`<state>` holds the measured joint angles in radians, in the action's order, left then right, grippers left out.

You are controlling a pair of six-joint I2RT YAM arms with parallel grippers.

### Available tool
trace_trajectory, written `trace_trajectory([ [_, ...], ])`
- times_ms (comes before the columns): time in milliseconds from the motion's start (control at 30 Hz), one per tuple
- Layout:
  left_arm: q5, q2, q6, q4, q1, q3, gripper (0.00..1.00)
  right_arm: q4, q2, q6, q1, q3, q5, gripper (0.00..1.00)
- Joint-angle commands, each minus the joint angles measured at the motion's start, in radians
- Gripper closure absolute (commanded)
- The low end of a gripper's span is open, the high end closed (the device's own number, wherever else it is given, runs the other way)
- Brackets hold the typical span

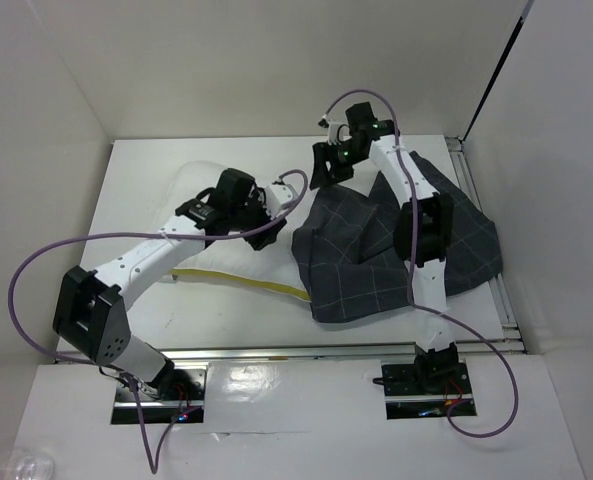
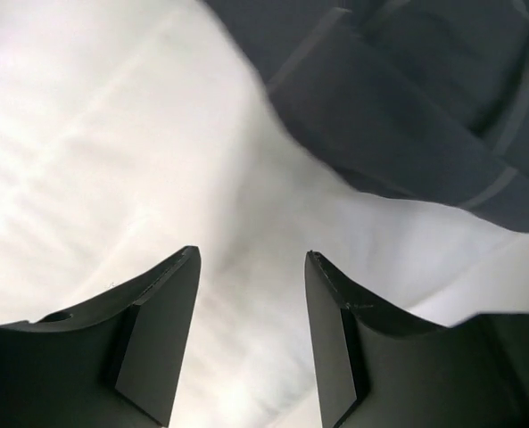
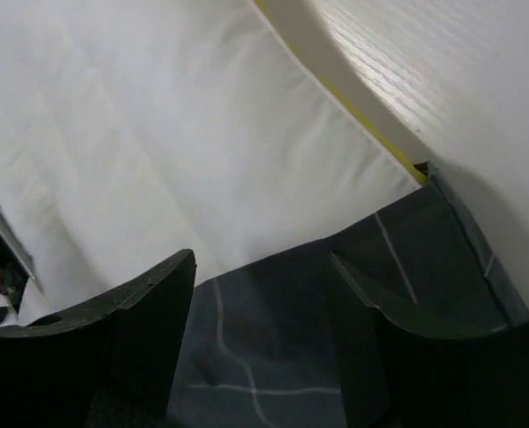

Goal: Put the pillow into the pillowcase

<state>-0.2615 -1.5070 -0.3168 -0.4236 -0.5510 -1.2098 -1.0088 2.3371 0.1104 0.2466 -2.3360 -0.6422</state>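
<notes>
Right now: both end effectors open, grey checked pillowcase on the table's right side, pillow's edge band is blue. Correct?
Not quite. The edge band of the pillow is yellow, not blue; the right wrist view shows it. The rest holds: the left end effector and right end effector are open, and the pillowcase lies on the right side of the table.

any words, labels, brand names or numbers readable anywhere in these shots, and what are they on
None: no text can be read in any of the three views.
The pillow shows only plain white fabric, with no printed label in sight.
The pillowcase carries only its light check grid, with no lettering.
</notes>
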Motion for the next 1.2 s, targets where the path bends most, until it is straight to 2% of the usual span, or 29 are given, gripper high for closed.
trace_trajectory([
  [0,0.08,0.037,0.007,0.043,0.036,-0.062,0.36,0.053,0.028,0.003,-0.017,0.012,0.079,0.33],
  [267,0.16,0.039,0.016,0.111,0.045,-0.051,0.36,0.114,0.05,-0.037,-0.017,0.05,0.297,0.33],
  [433,0.194,-0.019,0.016,0.195,0.057,-0.051,0.36,0.127,0.063,-0.037,-0.007,0.041,0.326,0.33],
  [500,0.206,-0.068,0.016,0.226,0.08,-0.071,0.35,0.093,0.09,-0.017,0.002,0.014,0.268,0.39],
  [533,0.197,-0.093,0.016,0.238,0.101,-0.111,0.31,0.064,0.102,-0.017,0.002,0.001,0.25,0.52],
  [600,0.196,-0.192,0.051,0.217,0.131,-0.178,0.16,0.064,0.113,-0.006,0.002,0.006,0.193,0.66],
  [633,0.177,-0.234,0.064,0.182,0.167,-0.283,0.14,0.064,0.113,-0.006,0.002,0.006,0.176,0.72],
  [667,0.115,-0.28,0.077,0.14,0.187,-0.347,0.11,0.064,0.113,0.005,0.002,0.006,0.127,0.85],
  [767,0.012,-0.461,0.128,-0.019,0.243,-0.59,0.05,0.064,0.104,0.027,0.002,0.006,0.057,0.98],
  [833,-0.037,-0.562,0.128,-0.101,0.263,-0.722,0.0,0.076,0.094,0.037,0.002,0.006,0.027,0.99],
  [933,-0.133,-0.633,0.061,-0.167,0.273,-0.812,0.0,0.098,0.084,0.055,0.011,0.015,0.018,1.0],
  [1067,-0.274,-0.768,-0.042,-0.364,0.293,-1.028,0.0,0.108,0.074,0.055,0.02,0.006,0.009,1.0],
  [1100,-0.344,-0.804,-0.059,-0.43,0.293,-1.048,0.0,0.108,0.074,0.055,0.02,-0.003,0.009,1.0],
  [1167,-0.37,-0.815,-0.079,-0.449,0.307,-1.048,0.0,0.108,0.083,0.044,0.02,-0.012,0.009,1.0],
])
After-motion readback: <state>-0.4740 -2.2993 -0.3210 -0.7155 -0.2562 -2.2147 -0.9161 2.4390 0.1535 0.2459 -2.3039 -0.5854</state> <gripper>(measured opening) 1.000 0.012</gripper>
